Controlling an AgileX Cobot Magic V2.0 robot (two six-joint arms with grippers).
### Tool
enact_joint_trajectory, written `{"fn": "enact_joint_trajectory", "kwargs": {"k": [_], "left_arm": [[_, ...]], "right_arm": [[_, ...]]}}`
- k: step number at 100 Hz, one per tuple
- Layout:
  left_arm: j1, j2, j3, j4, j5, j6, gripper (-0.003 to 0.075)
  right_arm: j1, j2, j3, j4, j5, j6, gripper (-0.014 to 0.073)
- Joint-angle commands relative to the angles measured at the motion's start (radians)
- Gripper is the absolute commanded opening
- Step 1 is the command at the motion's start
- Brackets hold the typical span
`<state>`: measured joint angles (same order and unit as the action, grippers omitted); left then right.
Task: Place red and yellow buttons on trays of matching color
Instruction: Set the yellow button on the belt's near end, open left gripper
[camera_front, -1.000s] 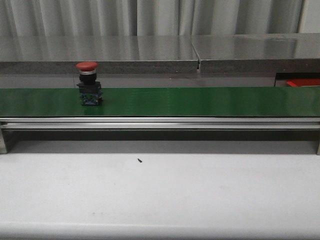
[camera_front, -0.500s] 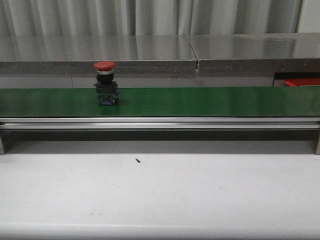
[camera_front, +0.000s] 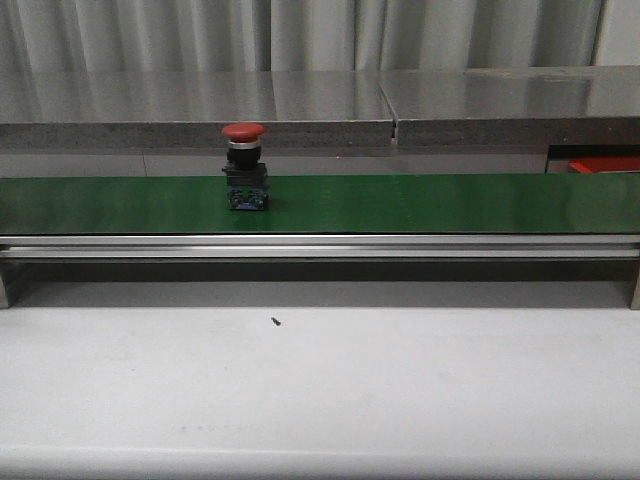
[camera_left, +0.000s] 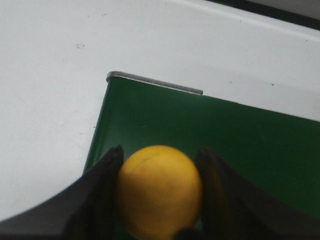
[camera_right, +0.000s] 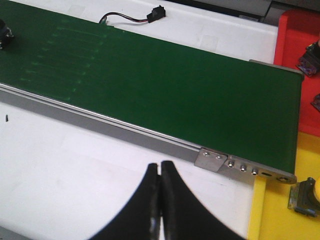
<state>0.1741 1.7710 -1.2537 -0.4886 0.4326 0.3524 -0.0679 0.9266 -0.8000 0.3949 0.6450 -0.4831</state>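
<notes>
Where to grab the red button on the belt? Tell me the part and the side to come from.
Grip the red button by its black body below the mushroom cap, coming down from above with the jaws either side. It stands upright on the green belt; the cap overhangs the narrower body, which gives flatter sides to hold.

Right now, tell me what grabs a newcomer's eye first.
A red mushroom-head pushbutton stands upright on the green conveyor belt, left of centre. The left tool is closed around a yellow button cap over the belt's end. The right tool hangs shut beside red and yellow trays.
</notes>
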Motion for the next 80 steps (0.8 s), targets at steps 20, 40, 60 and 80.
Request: {"fn": "enact_joint_trajectory", "kwargs": {"k": [20, 40, 60, 80], "left_arm": [[-0.013, -0.059, -0.017, -0.036, -0.060, 0.020, 0.0538], [-0.013, -0.096, -0.044, -0.062, -0.049, 0.021, 0.0688], [-0.033, -0.229, -0.045, -0.064, -0.051, 0.063, 0.0650], [-0.143, -0.407, -0.025, -0.068, -0.071, 0.106, 0.0639]], "right_arm": [[0.003, -0.012, -0.029, 0.013, -0.048, -0.010, -0.0067], [0.003, -0.012, -0.029, 0.013, -0.048, -0.010, -0.0067], [0.003, -0.012, -0.029, 0.013, -0.048, -0.010, -0.0067], [0.003, -0.012, -0.029, 0.013, -0.048, -0.010, -0.0067]]}}
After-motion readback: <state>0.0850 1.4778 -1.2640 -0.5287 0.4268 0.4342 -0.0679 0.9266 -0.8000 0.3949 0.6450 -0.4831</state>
